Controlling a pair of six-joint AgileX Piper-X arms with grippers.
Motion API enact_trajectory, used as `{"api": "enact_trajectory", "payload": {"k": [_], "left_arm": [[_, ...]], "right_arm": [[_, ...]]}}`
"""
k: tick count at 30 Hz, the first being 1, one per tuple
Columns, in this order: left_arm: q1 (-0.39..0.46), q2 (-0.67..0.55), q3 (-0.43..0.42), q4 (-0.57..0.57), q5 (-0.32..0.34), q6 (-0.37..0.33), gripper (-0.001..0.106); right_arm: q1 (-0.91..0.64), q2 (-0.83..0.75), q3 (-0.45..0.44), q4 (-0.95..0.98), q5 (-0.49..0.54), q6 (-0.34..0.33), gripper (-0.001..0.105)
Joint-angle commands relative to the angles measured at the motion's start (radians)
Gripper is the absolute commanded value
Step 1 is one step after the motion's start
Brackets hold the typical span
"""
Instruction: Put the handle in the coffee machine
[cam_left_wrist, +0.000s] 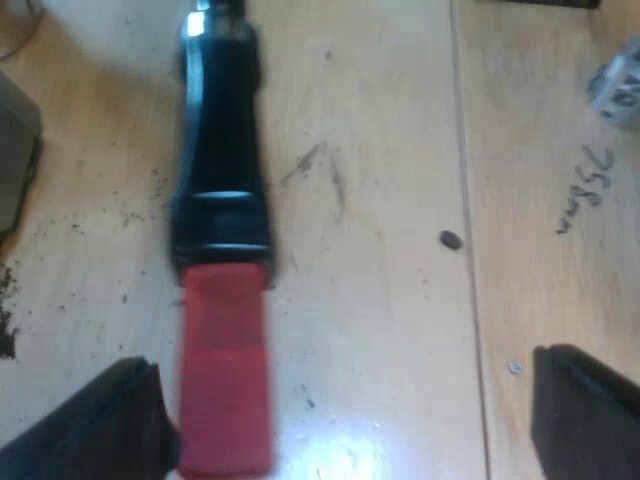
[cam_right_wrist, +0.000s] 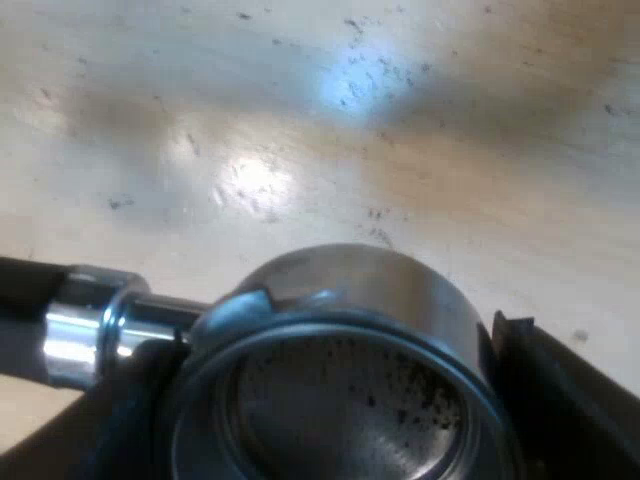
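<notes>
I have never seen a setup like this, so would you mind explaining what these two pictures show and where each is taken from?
This is a robot with two arms. Each picture comes from a camera riding on one arm's wrist, looking past that arm's own two black fingers. In the left wrist view, the left gripper is open over a wooden table speckled with coffee grounds. A dark handle with a red end reaches in between its fingers. In the right wrist view, the right gripper appears to clamp the round cup of the metal holder, one finger on each side. That handle belongs to this holder.
</notes>
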Motion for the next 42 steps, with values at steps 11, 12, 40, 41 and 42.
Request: {"api": "enact_trajectory", "payload": {"k": [11,12,40,41,42], "left_arm": [[-0.002,0.158,0.0,-0.135,0.012,0.0,0.077],[-0.002,0.162,0.0,-0.137,0.012,0.006,0.077],[-0.004,0.214,0.0,-0.151,0.002,0.059,0.0],[-0.004,0.214,0.0,-0.151,0.004,0.06,0.0],[-0.004,0.214,0.0,-0.151,0.004,0.06,0.0]], "right_arm": [[-0.002,-0.019,-0.014,-0.007,-0.077,0.002,0.0],[-0.002,-0.019,-0.014,-0.011,-0.077,0.002,0.0],[-0.002,-0.019,-0.014,-0.02,-0.099,0.04,0.0],[-0.002,-0.019,-0.014,-0.02,-0.099,0.05,0.0],[-0.002,-0.019,-0.014,-0.02,-0.099,0.053,0.0]]}}
